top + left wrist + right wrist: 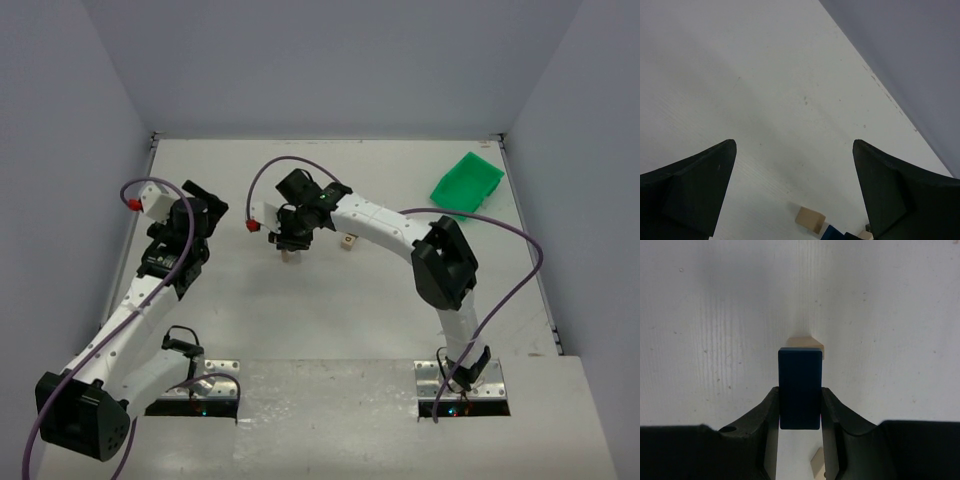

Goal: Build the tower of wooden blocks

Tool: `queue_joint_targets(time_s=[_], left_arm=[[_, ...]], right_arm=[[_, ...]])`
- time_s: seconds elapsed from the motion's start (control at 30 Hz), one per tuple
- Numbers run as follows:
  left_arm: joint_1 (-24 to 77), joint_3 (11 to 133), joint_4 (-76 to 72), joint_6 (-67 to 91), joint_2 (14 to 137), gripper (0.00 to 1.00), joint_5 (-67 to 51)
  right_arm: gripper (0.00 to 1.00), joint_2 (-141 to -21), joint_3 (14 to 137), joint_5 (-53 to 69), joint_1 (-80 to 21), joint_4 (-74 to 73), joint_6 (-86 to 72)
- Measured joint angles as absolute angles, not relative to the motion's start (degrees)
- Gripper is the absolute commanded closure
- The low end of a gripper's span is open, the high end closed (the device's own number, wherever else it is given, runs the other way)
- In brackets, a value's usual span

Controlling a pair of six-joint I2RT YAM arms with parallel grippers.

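1. Presently my right hand (800, 407) is narrowed onto a dark blue block (800, 370), pinching its long sides. It hangs over the tan block (807, 341) that starts the wood block tower (288, 256), left of the middle of the bench (330, 320). I cannot tell whether blue touches tan.
2. From my wrist the tan block shows past the blue one's far right corner, so the two look slightly offset. If I let go like this, the blue piece could land overhanging and tip off.
3. Releasing with a gap underneath could make it bounce. Pressing down too hard could push the tan base along the smooth top.
4. Both pieces are small beside my fingers. One finger parting first could drag the blue block sideways.
5. My left hand (794, 150) is spread wide, empty, and well apart on the left. A careless swing inward could knock the stack.
6. I see a white, smooth bench, faintly speckled. A spare tan block (347, 240) lies beside my right arm and a green plastic bin (467, 183) sits at the far right. Plain pale grey walls (320, 60) close in on three sides.
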State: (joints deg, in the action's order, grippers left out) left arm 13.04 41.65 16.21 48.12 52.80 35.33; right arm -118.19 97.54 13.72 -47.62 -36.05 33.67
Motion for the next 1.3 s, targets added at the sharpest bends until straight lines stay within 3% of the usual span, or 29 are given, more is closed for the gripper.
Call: queue_joint_targets(time_s=[1.3], left_arm=[[13.04,41.65,15.27,47.85,54.68,0.0,34.92]], right_arm=[[0.65,-122.87,99.57,11.52,-47.59,-35.55,33.82]])
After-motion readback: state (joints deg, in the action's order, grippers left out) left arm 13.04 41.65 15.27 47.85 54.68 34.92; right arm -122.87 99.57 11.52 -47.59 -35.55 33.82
